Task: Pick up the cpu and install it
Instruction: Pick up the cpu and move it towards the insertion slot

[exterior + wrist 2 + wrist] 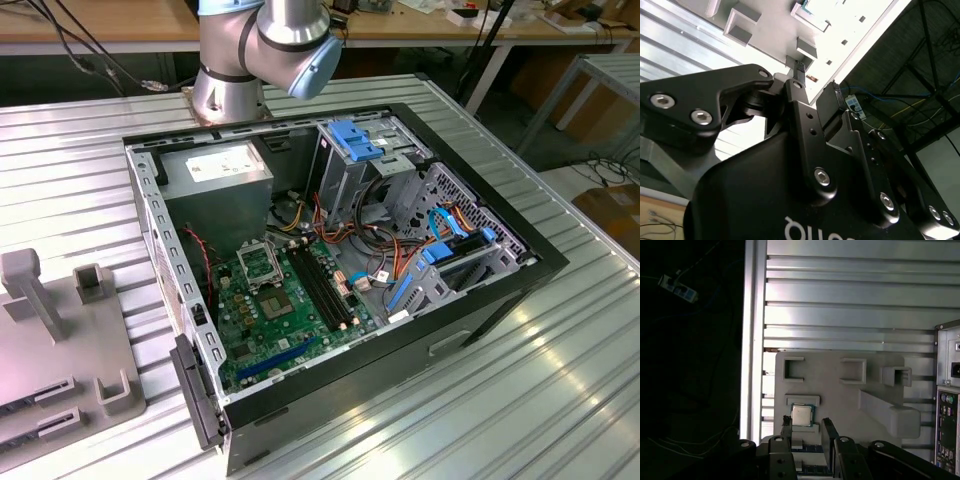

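You had open air above the grey fixture plate [840, 390]. The gripper [806, 420] hung over it with its fingers [786, 427] spread apart. On the plate, the cpu [801, 415] lay flat between two low ledges [802, 400], with bare plate on its other two sides. Three U-shaped blocks [852, 370] stood on the plate, apart from the chip, and a tall sloped post [887, 412] rose off to one side. Just beside the plate stood the computer case [947, 390], its open side facing up in the exterior view. Inside it, the socket [262, 262] sat between the power supply [218, 170] and the memory slots [322, 285]. Loose cables [400, 250] crowded the side farther from the plate.
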